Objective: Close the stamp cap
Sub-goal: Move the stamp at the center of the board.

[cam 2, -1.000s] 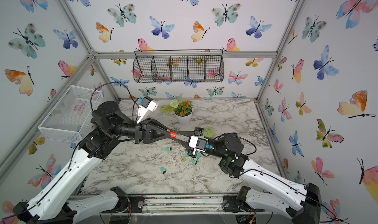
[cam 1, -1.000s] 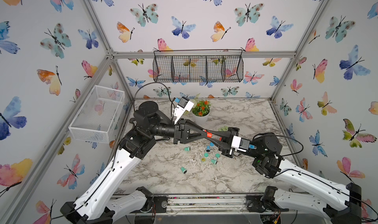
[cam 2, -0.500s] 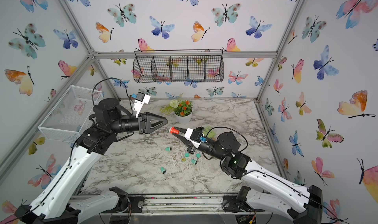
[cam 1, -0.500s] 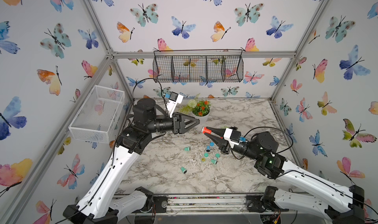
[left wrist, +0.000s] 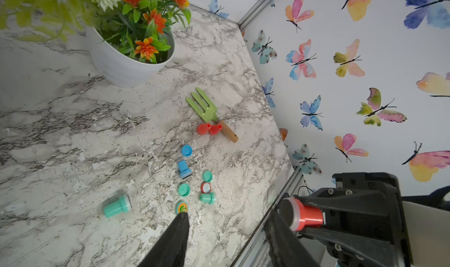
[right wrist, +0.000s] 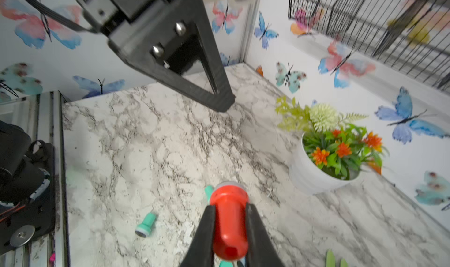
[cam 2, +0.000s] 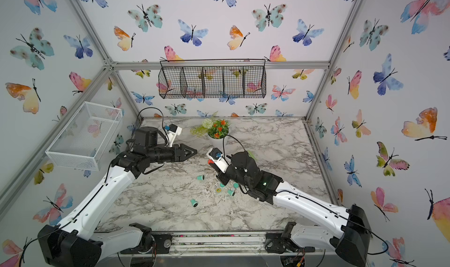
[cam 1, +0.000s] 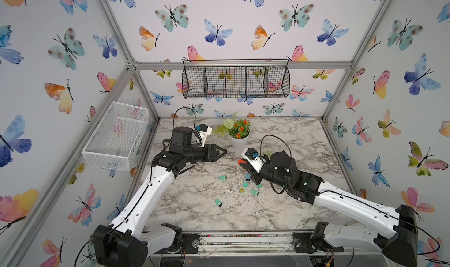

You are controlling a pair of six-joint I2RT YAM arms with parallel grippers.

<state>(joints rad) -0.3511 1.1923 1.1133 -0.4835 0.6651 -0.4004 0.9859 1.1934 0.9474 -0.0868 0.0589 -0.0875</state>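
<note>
Bimanual cell, seen from its open front. Nearest, the front rail carries both arm bases at the edge of the marble table. On the table a lone teal stamp lies on its side. Just beyond it lies a loose cluster of small stamps and caps, teal and blue, close under the right arm. A second teal stamp lies apart, toward the left arm.

Past the cluster the right gripper is raised off the table, its jaws pinching the narrow handle of the red stamp. The stamp's wide end, ringed in pale grey, points at the left gripper. That gripper hangs opposite, apart from the stamp, its fingers spread with nothing between them. No cap sits on the stamp's face.

Farther back lie a green garden fork and two red pieces beside its wooden handle. Behind these stands a white flower pot. On the walls hang a white mesh bin, on the left arm's side, and a black wire basket, on the far wall.
</note>
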